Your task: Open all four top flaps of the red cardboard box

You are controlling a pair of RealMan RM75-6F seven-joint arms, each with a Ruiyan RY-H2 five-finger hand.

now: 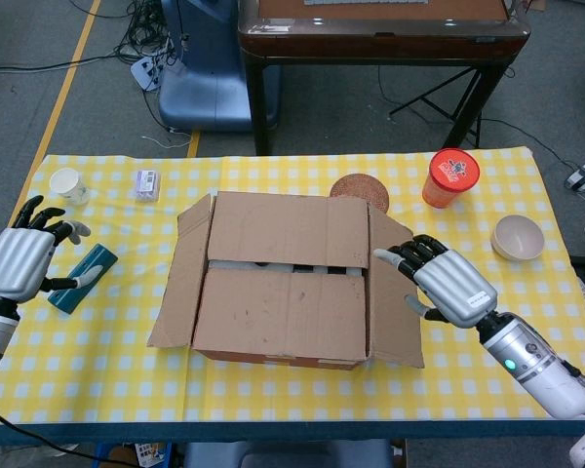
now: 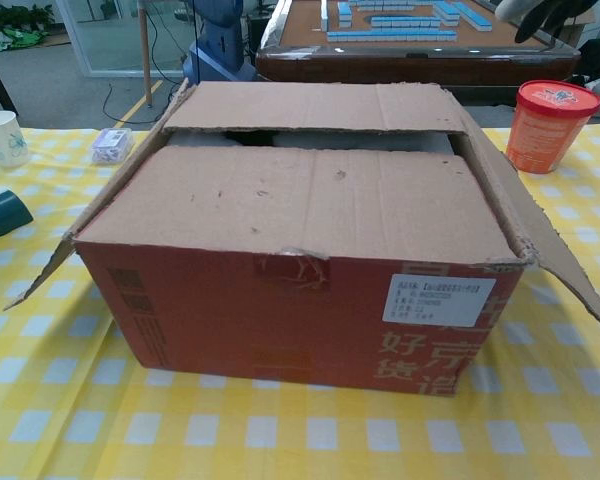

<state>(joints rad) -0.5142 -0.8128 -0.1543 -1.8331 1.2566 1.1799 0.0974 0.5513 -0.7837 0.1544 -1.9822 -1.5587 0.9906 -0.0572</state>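
Observation:
The red cardboard box (image 1: 283, 292) (image 2: 300, 300) stands mid-table. Its near flap (image 1: 281, 317) and far flap (image 1: 288, 229) lie flat over the top with a narrow gap between them. The left flap (image 1: 180, 278) and right flap (image 1: 395, 292) hang outward and down. My right hand (image 1: 447, 283) hovers open over the right flap, fingers spread toward the box; its fingertips (image 2: 540, 12) show at the top edge of the chest view. My left hand (image 1: 21, 261) is open near the table's left edge, far from the box, holding nothing.
A teal block (image 1: 81, 278) lies by my left hand. A white cup (image 1: 68, 182) and a small packet (image 1: 146, 183) sit at the back left. A woven coaster (image 1: 361, 190), an orange tub (image 1: 450, 177) and a beige bowl (image 1: 517, 237) stand at the back right.

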